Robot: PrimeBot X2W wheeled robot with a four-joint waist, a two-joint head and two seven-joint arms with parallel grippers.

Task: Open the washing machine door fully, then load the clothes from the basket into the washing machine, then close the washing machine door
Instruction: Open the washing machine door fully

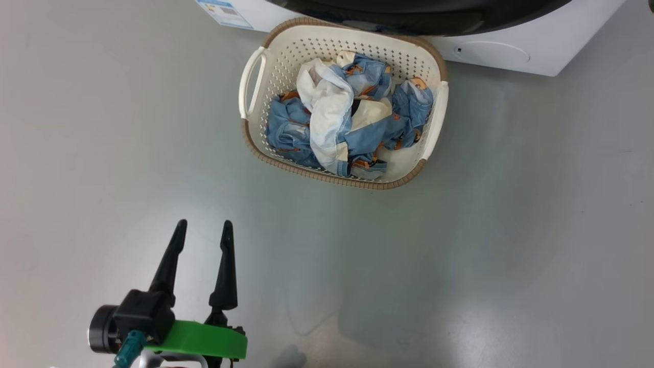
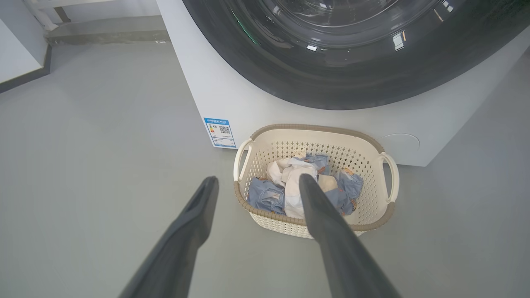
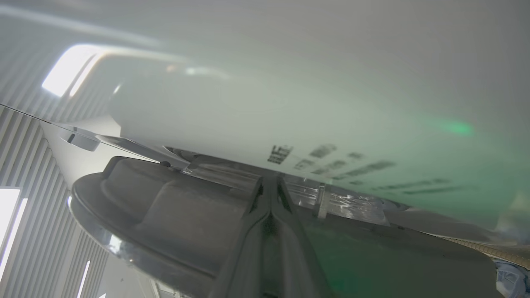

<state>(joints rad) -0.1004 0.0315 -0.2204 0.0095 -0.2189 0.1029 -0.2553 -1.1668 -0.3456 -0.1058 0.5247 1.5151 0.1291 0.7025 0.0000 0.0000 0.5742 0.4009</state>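
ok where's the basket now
The basket sits on the floor, top centre of the head view, just in front of the washing machine, up and right of the left fingers.

You were in a laundry corner that looked more like a test room than a home. A big white washing machine (image 2: 215, 82) stood directly on a smooth, plain grey floor (image 1: 511, 255). It had a round door (image 2: 352, 87) of glossy black and a blue label (image 2: 219, 132) stuck low on its front. Just before it sat a cream basket (image 1: 357, 181) holding crumpled clothes (image 1: 327, 112), blue and white. To the side you had a white wall (image 2: 16, 49) with a dark skirting board (image 2: 25, 76), and a low grey step (image 2: 103, 31). In the right wrist view, ribbed grey wall panels (image 3: 25, 136) and bright strips of light showed at the left edge.
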